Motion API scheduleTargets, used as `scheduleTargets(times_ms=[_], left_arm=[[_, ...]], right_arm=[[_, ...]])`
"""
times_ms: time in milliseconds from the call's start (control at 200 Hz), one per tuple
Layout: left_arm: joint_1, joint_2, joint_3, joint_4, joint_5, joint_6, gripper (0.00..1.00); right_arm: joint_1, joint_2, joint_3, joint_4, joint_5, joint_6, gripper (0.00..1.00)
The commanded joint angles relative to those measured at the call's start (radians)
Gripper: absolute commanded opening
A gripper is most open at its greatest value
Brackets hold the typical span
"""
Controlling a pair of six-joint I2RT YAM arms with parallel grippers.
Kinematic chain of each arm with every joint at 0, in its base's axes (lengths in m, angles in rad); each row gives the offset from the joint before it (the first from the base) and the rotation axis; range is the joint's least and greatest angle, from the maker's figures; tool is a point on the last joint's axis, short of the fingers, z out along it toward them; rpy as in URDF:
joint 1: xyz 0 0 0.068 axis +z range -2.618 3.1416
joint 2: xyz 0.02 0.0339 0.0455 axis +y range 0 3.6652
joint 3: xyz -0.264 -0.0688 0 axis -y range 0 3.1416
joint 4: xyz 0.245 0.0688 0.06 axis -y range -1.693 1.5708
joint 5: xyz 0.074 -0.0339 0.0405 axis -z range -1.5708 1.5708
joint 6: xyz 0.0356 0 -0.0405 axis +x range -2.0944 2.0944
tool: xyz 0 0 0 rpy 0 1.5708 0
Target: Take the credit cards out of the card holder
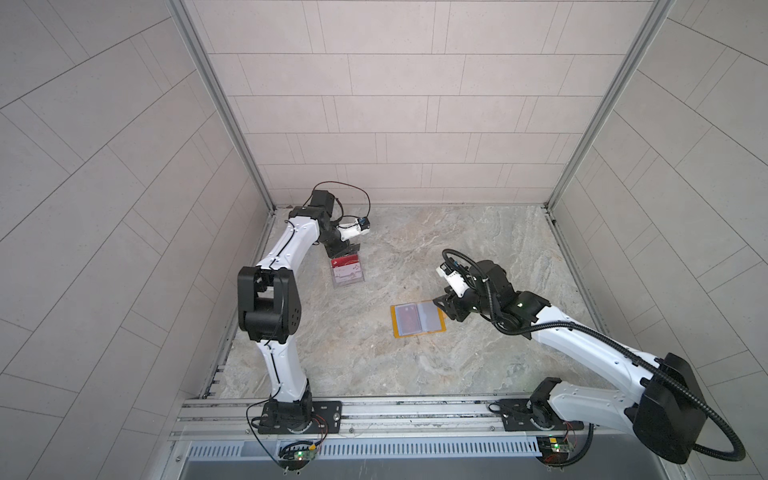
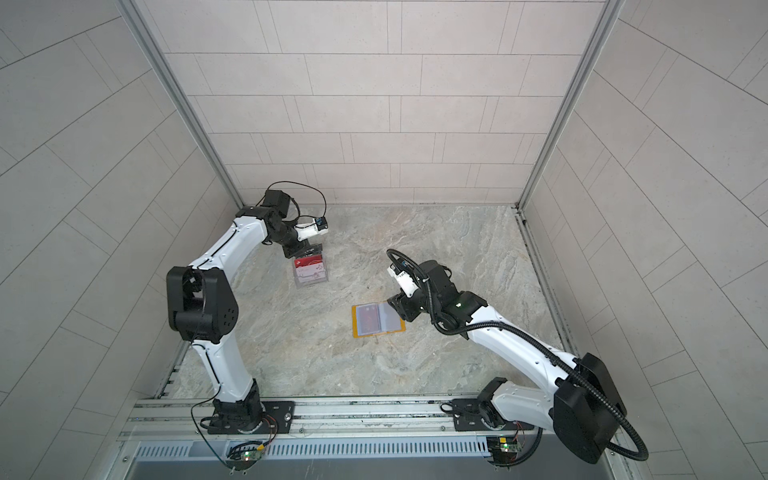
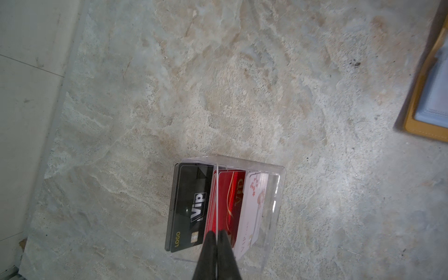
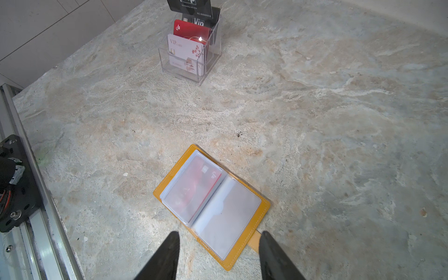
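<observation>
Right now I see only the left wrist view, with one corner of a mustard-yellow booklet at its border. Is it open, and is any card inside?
Observer: Yes. The mustard-yellow booklet card holder lies open and flat, and a red plastic card sits in the clear sleeve farther from the right gripper.
Operator: Is that gripper holding anything?
Observer: No. It is open and empty, beside the holder's snap tab.
Operator: Which card do I hold? I see only a thin edge.
Observer: The left gripper is shut on a dark grey plastic card, above the clear acrylic stand.
</observation>
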Motion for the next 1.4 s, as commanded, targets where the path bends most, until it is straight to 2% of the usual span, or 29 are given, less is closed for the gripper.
scheduleTargets(times_ms=[0, 190, 350, 751, 1141, 1397], left_arm=[[0.018, 0.007, 0.041, -0.023, 0.010, 0.032, 0.00], [0.029, 0.067, 0.102, -0.067, 0.007, 0.066, 0.00], [0.047, 0.093, 0.125, -0.072, 0.056, 0.072, 0.00], [0.068, 0.154, 0.167, -0.110, 0.096, 0.087, 0.00], [0.070, 0.163, 0.110, -0.098, 0.078, 0.075, 0.00], [0.070, 0.163, 0.100, -0.076, 0.079, 0.063, 0.06]], right_arm=[[-0.002, -0.001, 0.012, 0.043, 0.013, 0.024, 0.56], [-0.002, -0.020, 0.000, 0.054, 0.044, 0.049, 0.55], [-0.002, -0.052, -0.009, 0.061, 0.082, 0.067, 0.55], [-0.002, -0.081, -0.034, 0.090, 0.102, 0.105, 0.55], [-0.005, -0.068, -0.036, 0.107, 0.112, 0.104, 0.55], [-0.006, -0.067, -0.043, 0.117, 0.110, 0.100, 0.56]])
